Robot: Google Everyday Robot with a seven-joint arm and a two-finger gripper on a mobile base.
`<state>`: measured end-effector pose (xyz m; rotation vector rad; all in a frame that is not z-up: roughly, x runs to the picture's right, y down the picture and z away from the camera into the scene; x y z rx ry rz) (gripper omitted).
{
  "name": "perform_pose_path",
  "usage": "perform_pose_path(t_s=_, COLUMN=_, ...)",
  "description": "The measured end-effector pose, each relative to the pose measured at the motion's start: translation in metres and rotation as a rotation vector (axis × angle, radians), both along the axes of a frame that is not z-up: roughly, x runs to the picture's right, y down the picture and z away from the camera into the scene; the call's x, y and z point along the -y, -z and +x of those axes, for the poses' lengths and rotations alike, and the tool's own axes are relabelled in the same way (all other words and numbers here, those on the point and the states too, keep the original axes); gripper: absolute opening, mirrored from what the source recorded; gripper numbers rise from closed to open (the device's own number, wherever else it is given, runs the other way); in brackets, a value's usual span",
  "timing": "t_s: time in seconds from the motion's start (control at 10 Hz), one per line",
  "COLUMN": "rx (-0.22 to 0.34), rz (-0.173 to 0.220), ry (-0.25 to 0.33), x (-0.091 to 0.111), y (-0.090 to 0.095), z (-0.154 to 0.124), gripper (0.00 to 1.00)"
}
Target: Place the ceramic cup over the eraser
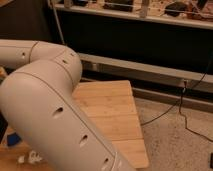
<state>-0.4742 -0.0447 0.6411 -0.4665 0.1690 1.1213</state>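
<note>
My white arm (50,105) fills the left and middle of the camera view, bent at the elbow, and covers the left part of the wooden table (115,110). The gripper is out of view, past the arm toward the left, and it is shut. The ceramic cup and the eraser are hidden. A small dark blue piece (12,140) peeks out under the arm at the left edge; I cannot tell what it is.
A white bottle lies on the table at the bottom left. Behind the table runs a dark shelf unit with a metal rail (145,67). A black cable (182,102) trails over the speckled floor (175,145) to the right.
</note>
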Motion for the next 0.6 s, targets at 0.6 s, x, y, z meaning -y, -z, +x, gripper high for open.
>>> perform_pose_path(t_s=0.6, rx=0.015, rz=-0.023, ry=0.020, x=-0.008, y=-0.027, z=-0.018, gripper=0.00)
